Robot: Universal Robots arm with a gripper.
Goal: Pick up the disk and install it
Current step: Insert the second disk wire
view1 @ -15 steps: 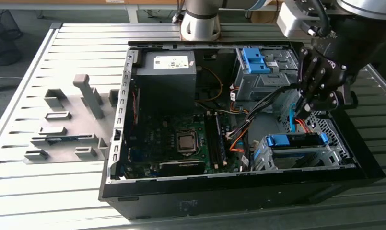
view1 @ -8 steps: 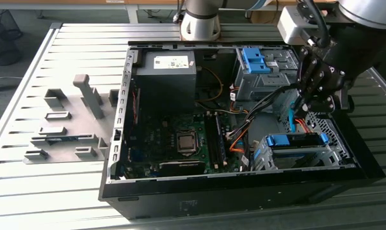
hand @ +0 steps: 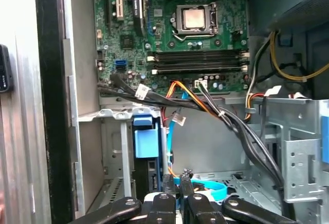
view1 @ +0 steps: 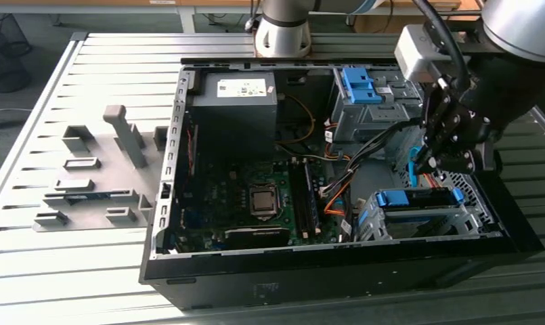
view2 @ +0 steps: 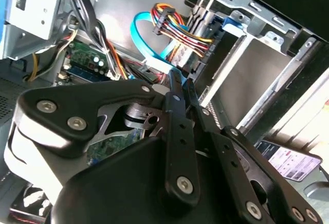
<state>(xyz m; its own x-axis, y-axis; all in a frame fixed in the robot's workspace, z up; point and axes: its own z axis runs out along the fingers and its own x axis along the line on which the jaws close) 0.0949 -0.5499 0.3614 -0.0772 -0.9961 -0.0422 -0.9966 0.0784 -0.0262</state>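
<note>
The disk's blue carrier (view1: 417,198) sits in the metal drive cage (view1: 380,227) at the near corner of the open computer case, on the exterior view's right. The metal body of the disk is mostly hidden by the cage. In the first wrist view the blue carrier (hand: 145,137) stands in the cage slot. My gripper (view1: 426,166) hangs inside the case just above and behind that cage. Its thin black fingers (view2: 175,93) lie close together with a cable between them. The gripper (hand: 177,178) holds this light-blue data cable (hand: 205,189).
The motherboard (view1: 254,196) fills the case's middle, and the power supply (view1: 236,101) sits at the back. A second cage with blue carriers (view1: 358,84) stands at the back right. Cable bundles (hand: 216,112) cross beside the gripper. A grey fixture (view1: 101,176) lies on the slatted table.
</note>
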